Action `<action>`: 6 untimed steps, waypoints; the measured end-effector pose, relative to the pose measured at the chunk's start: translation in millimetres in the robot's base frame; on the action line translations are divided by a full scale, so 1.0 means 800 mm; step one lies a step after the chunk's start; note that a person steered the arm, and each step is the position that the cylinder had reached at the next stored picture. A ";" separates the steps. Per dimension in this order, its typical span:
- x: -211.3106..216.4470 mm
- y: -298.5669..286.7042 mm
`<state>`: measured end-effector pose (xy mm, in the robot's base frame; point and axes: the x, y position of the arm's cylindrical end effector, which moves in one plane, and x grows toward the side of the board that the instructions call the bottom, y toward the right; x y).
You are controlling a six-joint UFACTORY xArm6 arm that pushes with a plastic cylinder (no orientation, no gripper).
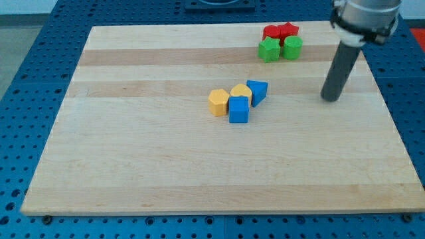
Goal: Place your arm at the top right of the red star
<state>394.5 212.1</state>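
Now: tool tip (pixel 330 99) bare, holding nothing, right of and below red star (pixel 288 30) | sweep up, staying right of green blocks (pixel 280 48) | stop just beyond star's upper-right point.

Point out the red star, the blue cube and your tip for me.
red star (pixel 288 30), camera view, on its top face.
blue cube (pixel 239 110), camera view, centre of the block.
my tip (pixel 329 99), camera view, rod's very end, lower right of the star.

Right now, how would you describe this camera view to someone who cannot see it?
My tip rests on a wooden board, lower right of the red star, which sits with another red block and two green blocks. Mid-board cluster two yellow blocks and two blue blocks.
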 end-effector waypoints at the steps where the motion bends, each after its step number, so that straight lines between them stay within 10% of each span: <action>1: -0.076 0.027; 3: -0.205 0.036; 6: -0.226 -0.075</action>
